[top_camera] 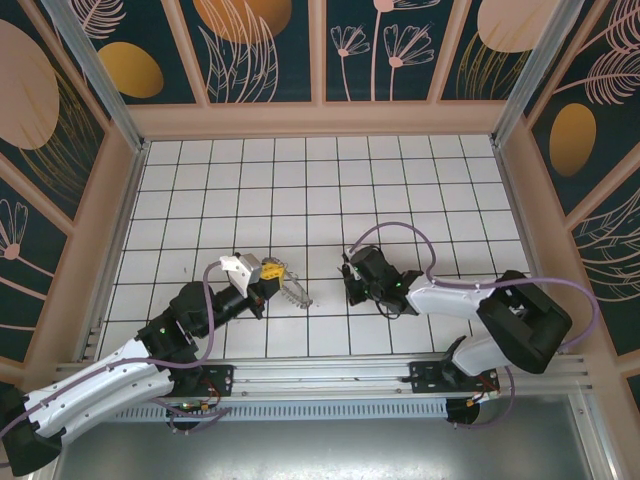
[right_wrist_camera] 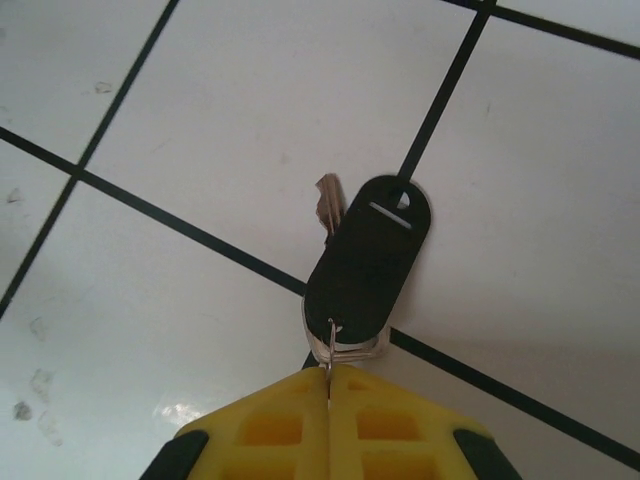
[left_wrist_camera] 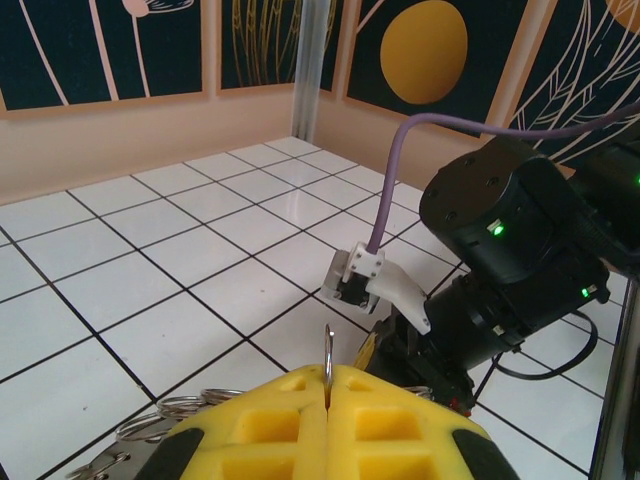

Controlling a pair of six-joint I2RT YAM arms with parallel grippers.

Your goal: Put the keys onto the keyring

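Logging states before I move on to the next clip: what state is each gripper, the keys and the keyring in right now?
left gripper: shut on the rim of the keyring.
right gripper: shut on the small ring at the end of the keys.
keyring: held, drooping from the left gripper, keys not on it.
keys: pinched at one end, apart from the keyring; whether they are lifted is unclear.
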